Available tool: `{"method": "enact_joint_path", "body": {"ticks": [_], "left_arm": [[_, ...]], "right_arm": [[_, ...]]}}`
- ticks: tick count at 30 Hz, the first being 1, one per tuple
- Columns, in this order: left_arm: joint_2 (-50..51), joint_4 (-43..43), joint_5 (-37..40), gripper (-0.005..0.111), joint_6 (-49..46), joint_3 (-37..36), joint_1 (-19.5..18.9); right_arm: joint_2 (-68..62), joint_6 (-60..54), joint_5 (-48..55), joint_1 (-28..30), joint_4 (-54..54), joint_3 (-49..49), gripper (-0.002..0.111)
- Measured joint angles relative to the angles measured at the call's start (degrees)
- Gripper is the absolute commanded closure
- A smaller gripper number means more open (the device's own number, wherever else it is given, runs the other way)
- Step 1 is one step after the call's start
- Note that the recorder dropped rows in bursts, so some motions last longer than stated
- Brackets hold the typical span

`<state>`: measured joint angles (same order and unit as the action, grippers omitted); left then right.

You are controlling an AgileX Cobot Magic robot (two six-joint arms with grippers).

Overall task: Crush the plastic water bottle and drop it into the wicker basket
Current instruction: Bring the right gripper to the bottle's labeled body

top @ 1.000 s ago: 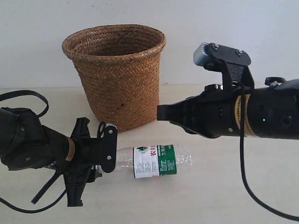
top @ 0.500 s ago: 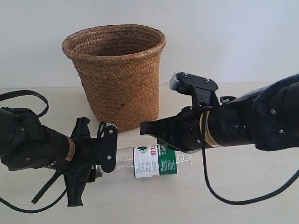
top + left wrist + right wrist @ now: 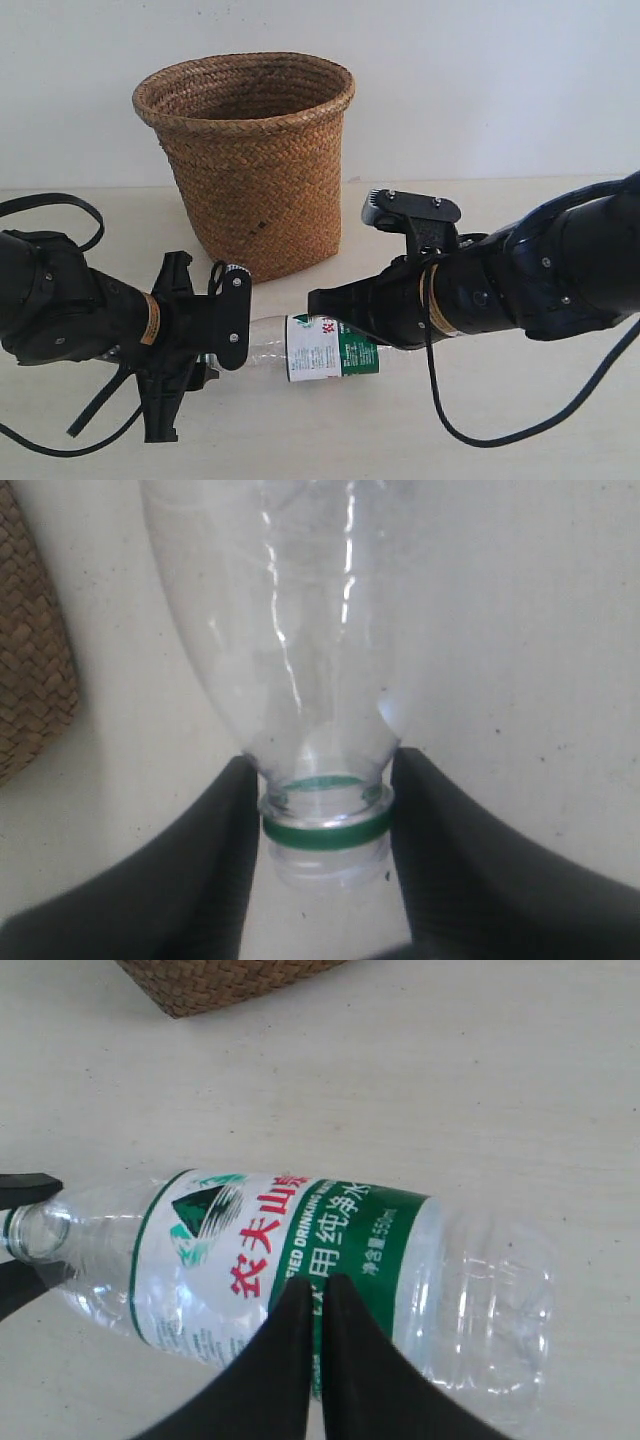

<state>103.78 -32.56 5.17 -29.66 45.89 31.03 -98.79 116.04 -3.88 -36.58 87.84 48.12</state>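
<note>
Bottle [image 3: 320, 347] lies on its side on worktop [image 3: 330, 440], just in front of basket [image 3: 255, 170], apart from it. Left fingers [image 3: 215, 870] clamp the neck at the green ring, one each side. Right fingers [image 3: 280, 1350] pressed together, holding nothing, tips over the label; contact can't be told. Bottle body looks uncrushed.

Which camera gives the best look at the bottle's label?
The right wrist view: the label is large, characters readable, the right gripper covering only a strip. The exterior view shows it small, partly behind that gripper. The left wrist view shows only the plastic water bottle's clear neck.
</note>
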Motion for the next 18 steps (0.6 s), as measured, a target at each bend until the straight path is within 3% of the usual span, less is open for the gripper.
{"method": "enact_joint_path", "body": {"ticks": [18], "left_arm": [[0.00, 0.00, 0.00, 0.103, 0.00, 0.00, 0.00]], "right_arm": [[-4.89, 0.00, 1.40, 0.00, 0.24, 0.61, 0.108]]}}
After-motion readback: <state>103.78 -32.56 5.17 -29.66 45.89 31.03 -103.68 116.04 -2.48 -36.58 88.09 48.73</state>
